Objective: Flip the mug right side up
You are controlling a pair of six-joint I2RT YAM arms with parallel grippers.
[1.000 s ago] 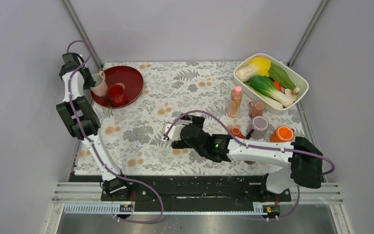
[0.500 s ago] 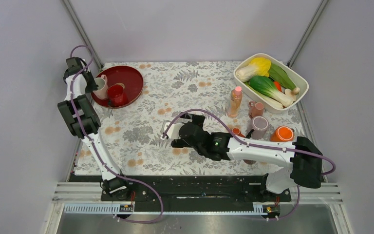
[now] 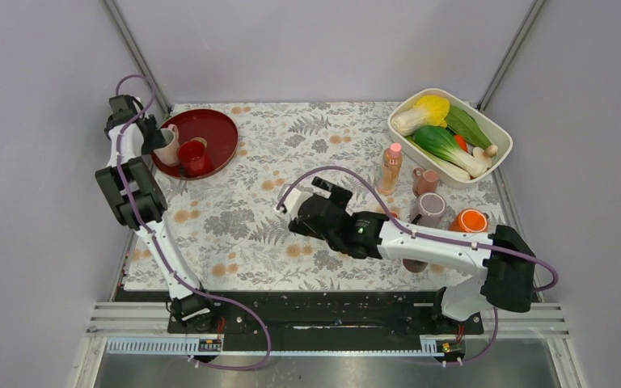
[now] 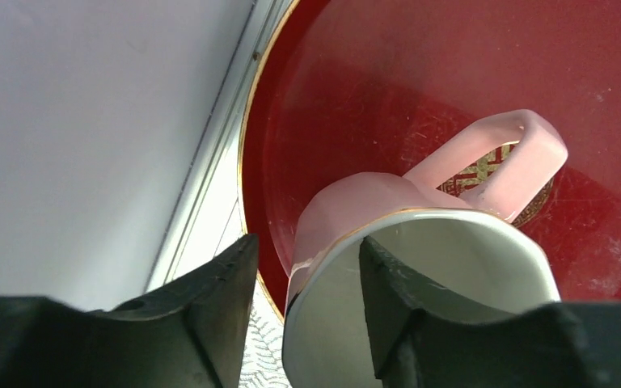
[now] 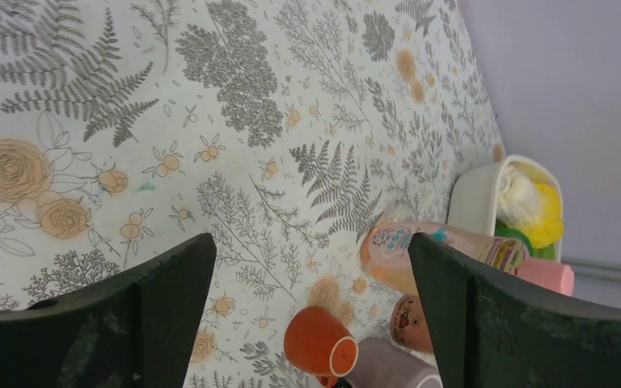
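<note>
Grip: left gripper (image 4: 307, 250) parted a little, straddling the mug's rim, with one finger (image 4: 404, 323) inside and the other just outside, a sliver of gap showing.
Mug: pale pink mug (image 4: 356, 202), mouth up, handle pointing away from the gripper.
Place: left edge of red tray (image 4: 453, 73).
Other arm: right gripper (image 5: 311, 242) wide open, holding nothing, above floral tablecloth (image 5: 129, 121).

Pale lilac-grey walls (image 3: 315, 48), floral tablecloth (image 3: 323, 153), metal corner posts (image 3: 133, 52), perhaps steel floor (image 3: 331, 370)

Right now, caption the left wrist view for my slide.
Left gripper straddles the rim of the upright pink mug on the red tray.
</note>
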